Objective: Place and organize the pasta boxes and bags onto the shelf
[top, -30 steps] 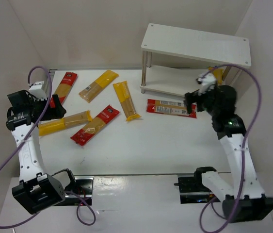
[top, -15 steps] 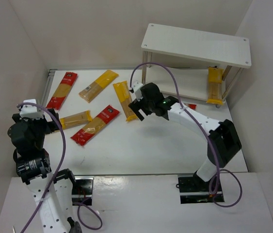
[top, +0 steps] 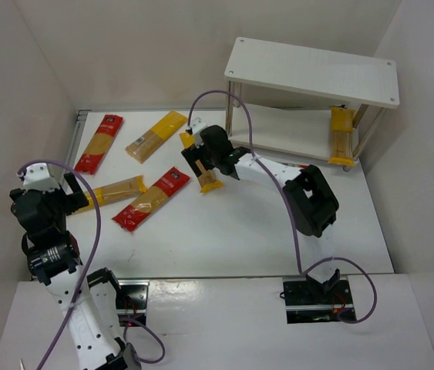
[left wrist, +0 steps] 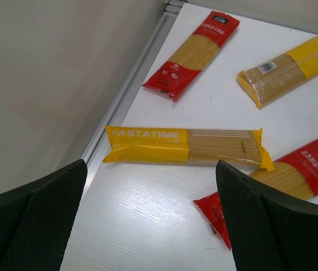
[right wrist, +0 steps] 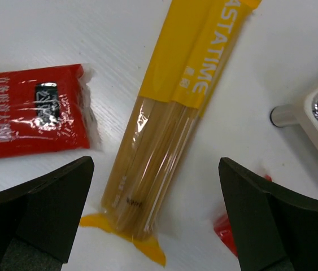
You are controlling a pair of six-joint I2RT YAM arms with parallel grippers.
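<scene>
White desk (top: 224, 239) carries most of the packs. Nearest, the left end effector (left wrist: 152, 168) hangs released and empty, its fingers spread wide, just short of a yellow PASTATIME pack (left wrist: 184, 147) lying flat along the desk's left edge. This arm has barely shifted in the last half second. A red pack (left wrist: 294, 175) lies at that pack's right end, the two meeting there. Farther in, the right end effector (right wrist: 156, 164), which was at the shelf a second ago, has swung left. It is now over a second yellow pack (right wrist: 164, 135), released, fingers spread to either side and not clenched on it. Behind, at the left, lie a far red pack (top: 99, 142) and a far yellow pack (top: 155, 136). At the far right stands the shelf (top: 313, 69), with a shelved yellow pack (top: 341, 136) on its lower tier at the right end, where it already lay half a second ago.
</scene>
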